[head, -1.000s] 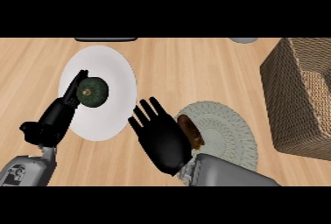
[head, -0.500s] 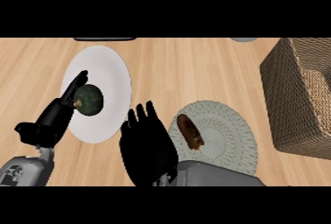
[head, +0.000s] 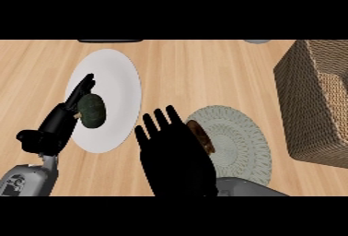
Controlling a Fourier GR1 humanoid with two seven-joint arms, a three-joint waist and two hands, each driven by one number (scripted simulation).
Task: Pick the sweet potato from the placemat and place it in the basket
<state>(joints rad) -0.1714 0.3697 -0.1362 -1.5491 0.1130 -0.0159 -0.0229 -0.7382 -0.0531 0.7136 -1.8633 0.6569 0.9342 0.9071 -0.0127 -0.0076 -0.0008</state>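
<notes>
Head view: sweet potato (head: pixel 202 137) lies just right of the open right hand (head: pixel 175 156) (fingers spread), long axis pointing away; left hand (head: pixel 58 126) far.

No readable text, labels, brands, numbers or signs anywhere in view. Checked surfaces: white plate (head: pixel 112 73) at left, woven placemat (head: pixel 238 143) near centre-right, wicker basket (head: pixel 319 97) at right, wooden counter (head: pixel 197 69), grey forearms. All bear plain colour or weave pattern only; no markings legible.
</notes>
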